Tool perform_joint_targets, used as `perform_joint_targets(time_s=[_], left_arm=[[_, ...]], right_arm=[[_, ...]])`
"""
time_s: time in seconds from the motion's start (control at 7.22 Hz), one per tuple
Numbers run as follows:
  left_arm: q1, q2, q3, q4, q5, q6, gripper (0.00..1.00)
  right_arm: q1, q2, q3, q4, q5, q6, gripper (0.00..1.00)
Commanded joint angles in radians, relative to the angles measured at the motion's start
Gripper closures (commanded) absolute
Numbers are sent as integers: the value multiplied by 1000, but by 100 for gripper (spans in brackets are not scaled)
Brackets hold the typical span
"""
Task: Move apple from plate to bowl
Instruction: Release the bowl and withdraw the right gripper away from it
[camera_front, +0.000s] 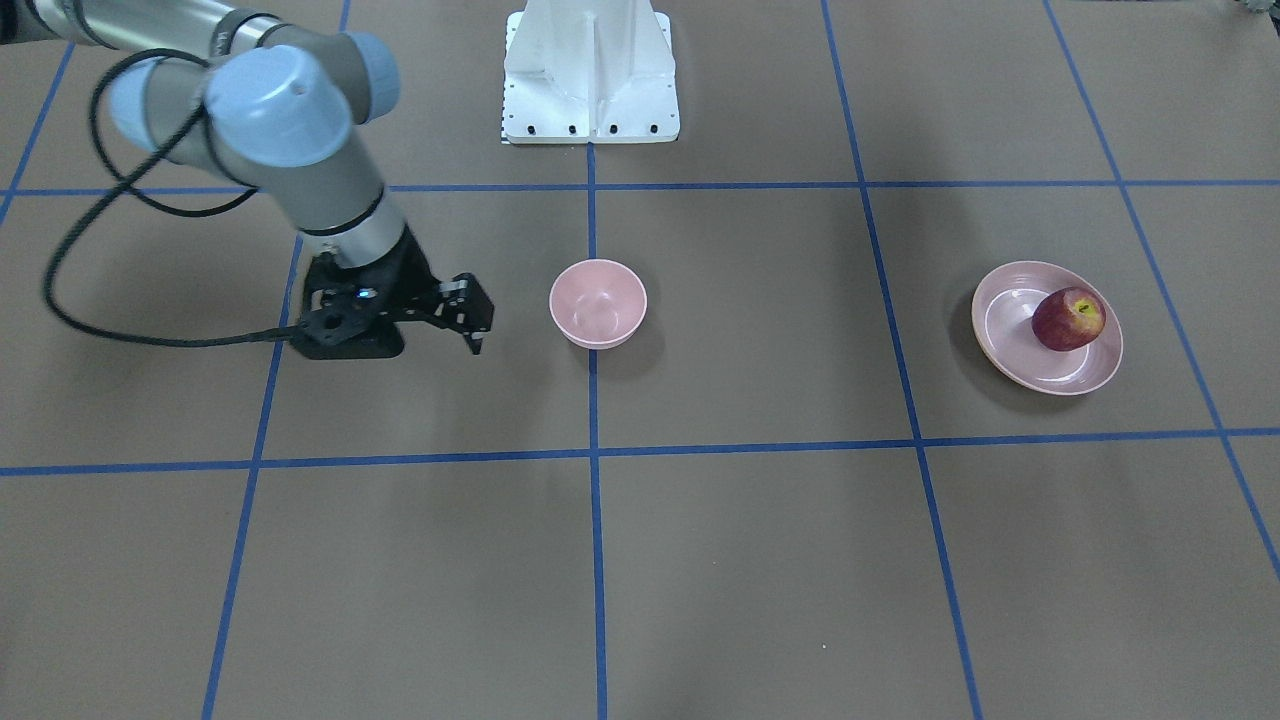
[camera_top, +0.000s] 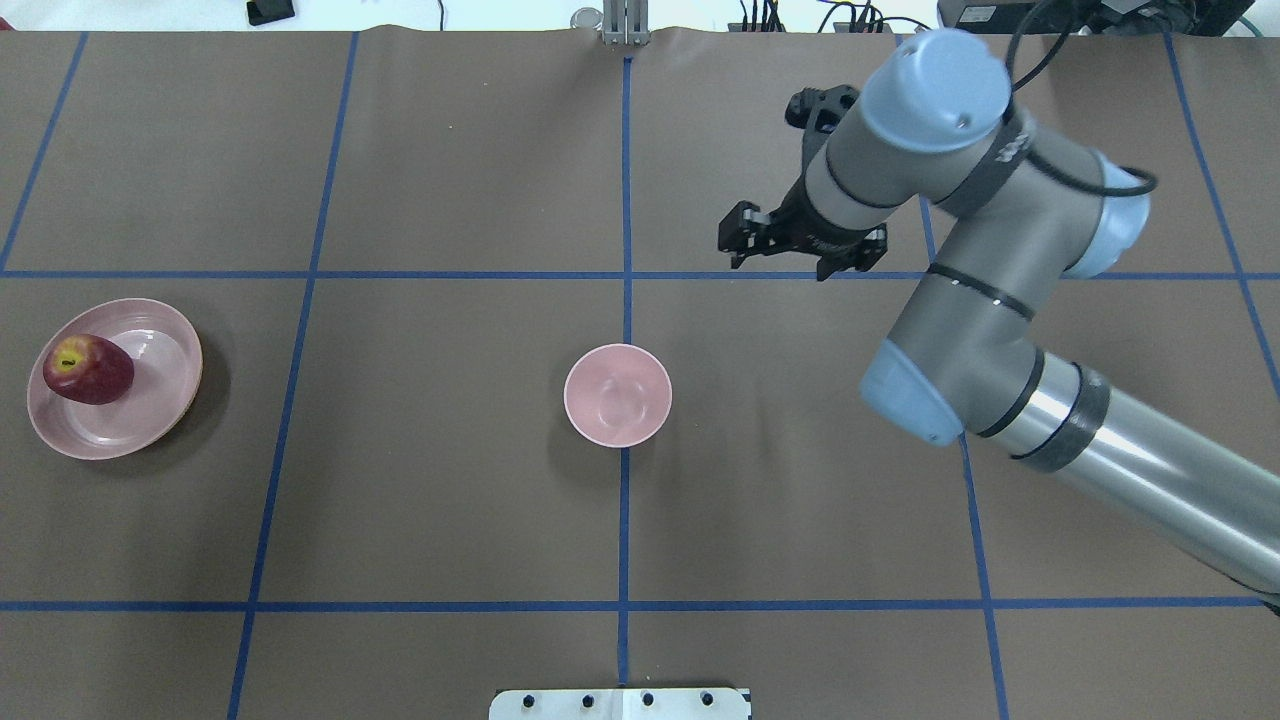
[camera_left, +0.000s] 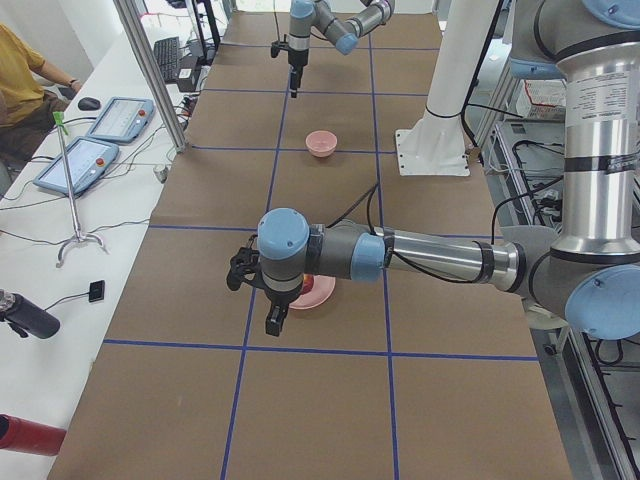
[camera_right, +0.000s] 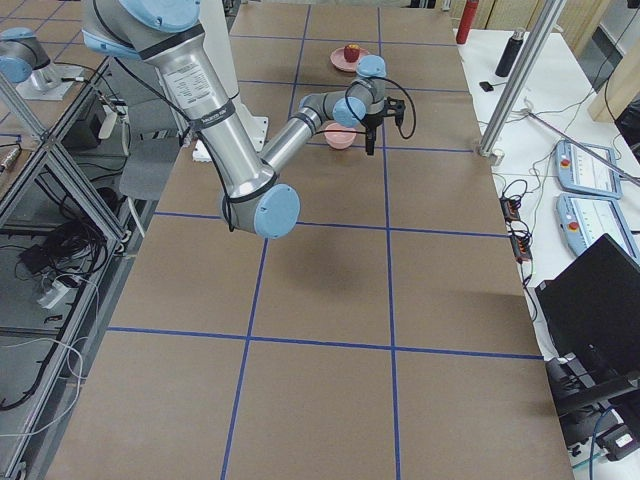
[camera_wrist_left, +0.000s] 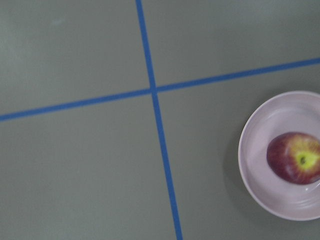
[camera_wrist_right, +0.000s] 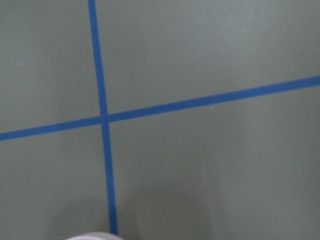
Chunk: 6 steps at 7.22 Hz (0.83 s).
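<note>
A dark red apple (camera_top: 88, 369) with a yellow-green patch at the stem, lying tilted on the pale pink plate (camera_top: 160, 395), in the part of the plate toward the left edge of the tabletop and close to the rim there. Plate itself near that left edge, about midway between the robot's edge and the operators' edge.

Probably firm and rather heavy for its size, with smooth, perhaps waxy skin. Likely to roll on the shallow plate after a push from one side only, and likely to bruise under too strong a squeeze. Best taken from above across the widest part, one finger on each flank, away from the stem hollow. Better to set the fingers along the rim and not across it, for lack of room on the outer side. Moderate force only.

Pale pink bowl (camera_top: 617, 395) upright and empty in the middle of the tabletop, well apart from the plate, seemingly only a little wider than the apple. Wise therefore to lower well inside before letting go.

Left gripper (camera_left: 252, 305) near the plate in the side view; impossible to tell there whether spread or closed. Right gripper (camera_top: 785, 262) hanging near the bowl, toward the right edge and the operators' edge, fingers spread, holding nothing.
</note>
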Motion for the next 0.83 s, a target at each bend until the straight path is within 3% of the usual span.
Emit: perform_joint_targets(time_s=[0.0, 0.28, 0.69], left_arm=[[2, -8, -17, -94, -1, -7, 2], [98, -19, -24, -136, 1, -74, 2], [247, -19, -18, -205, 13, -200, 1]], right_arm=[[199, -146, -3, 1, 104, -349, 0], [400, -323, -10, -1, 207, -733, 0], [628, -579, -15, -1, 216, -1172, 0]])
